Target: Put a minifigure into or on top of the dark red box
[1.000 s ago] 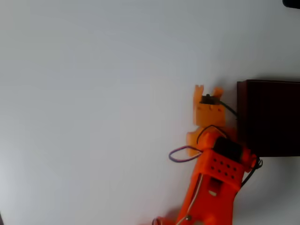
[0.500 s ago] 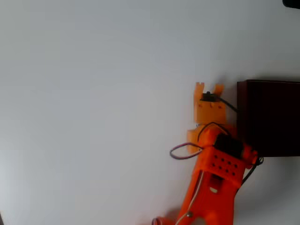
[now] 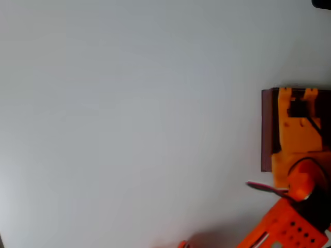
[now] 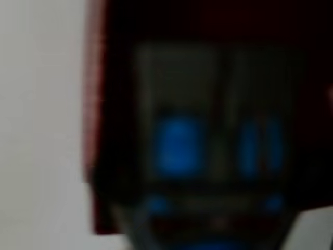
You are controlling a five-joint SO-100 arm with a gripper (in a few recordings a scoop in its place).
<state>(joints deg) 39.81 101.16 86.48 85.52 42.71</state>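
Claw [image 3: 296, 94] is seen poised over the dark red box [image 3: 266, 129] at the desk's [image 3: 129, 124] right edge; its opening cannot be told. Blurred blue patches in the wrist view may be the minifigure [image 4: 178, 146], seemingly over the box's dark inside. It is judged light, stiff and slippery, best pinched across the body. Arm and box placement are given overhead; the blue is caught at the wrist.

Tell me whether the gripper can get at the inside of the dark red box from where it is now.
Probably yes. In the overhead view the gripper sits above the dark red box, inside its outline, and nothing shows between them. The wrist view looks down past the red wall into the dark inside, though it is very blurred.
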